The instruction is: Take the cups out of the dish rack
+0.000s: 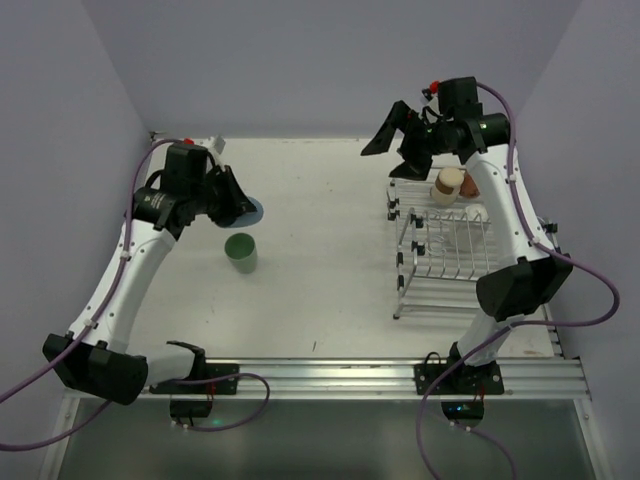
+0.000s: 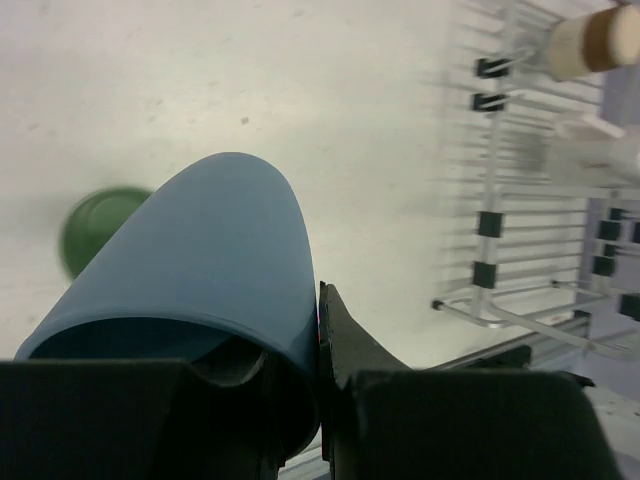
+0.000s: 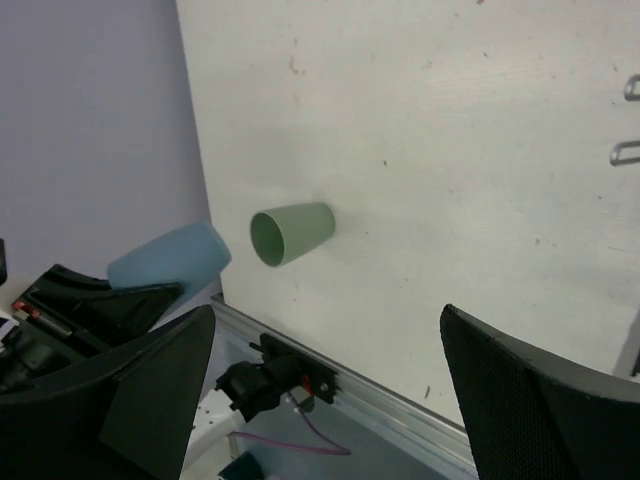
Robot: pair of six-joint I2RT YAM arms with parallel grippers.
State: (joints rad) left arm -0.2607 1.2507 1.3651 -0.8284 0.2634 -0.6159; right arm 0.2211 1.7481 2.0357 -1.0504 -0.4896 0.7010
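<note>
Inspection of the left gripper (image 1: 236,203) found its jaws clamped on the light blue cup (image 1: 254,209) at the rim. The wrist view showed one finger (image 2: 350,350) pressed against the outside of the cup wall. The cup was held tilted, with its closed end pointing away from the gripper, over the left half of the table (image 1: 320,190). It was not touching the surface.

The pale green cup (image 1: 241,252) stood upright on the table, mouth up, just in front of the left gripper and clear of it.

The right gripper (image 1: 397,148) hung above the far left corner of the dish rack (image 1: 445,262) with its jaws wide apart and nothing between them.

The rack sat on the right side of the table. The cream-tan cup (image 1: 449,185) stood upside down at the far end of the rack, with the salmon-pink cup (image 1: 471,188) just beside it, partly hidden by the right arm.
</note>
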